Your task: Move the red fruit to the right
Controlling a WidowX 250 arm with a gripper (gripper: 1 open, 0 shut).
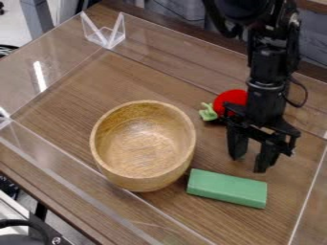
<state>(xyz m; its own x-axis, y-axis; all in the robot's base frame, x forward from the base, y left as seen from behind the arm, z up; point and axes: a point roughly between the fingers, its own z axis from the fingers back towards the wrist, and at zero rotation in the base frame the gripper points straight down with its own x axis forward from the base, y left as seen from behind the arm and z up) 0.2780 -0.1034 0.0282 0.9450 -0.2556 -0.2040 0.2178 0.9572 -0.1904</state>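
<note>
The small bright red fruit with its green leafy cap (225,101) lies on the wooden desk (141,77), just behind the black gripper (261,156) and partly hidden by the arm, so you see only its left part and the leaves. The fingers (238,145) stand wide apart, point steeply down to the desk, and hold nothing; the fruit is not between them but behind them, toward the back of the tray. The main risk, in my judgement, is that you close on empty air, or that one finger pushes the fruit sideways when you go toward it, because it is round and light and can roll. It could roll left toward the round wooden bowl (143,144), which is the wrong direction. The flat green rectangular block (228,188) lies just in front of the gripper, so a low move forward may strike it. On the right you have only a narrow strip of free desk before the clear plastic wall (311,191) of the tray, therefore the placing must be short and careful. More open room is at the back and far left.
</note>
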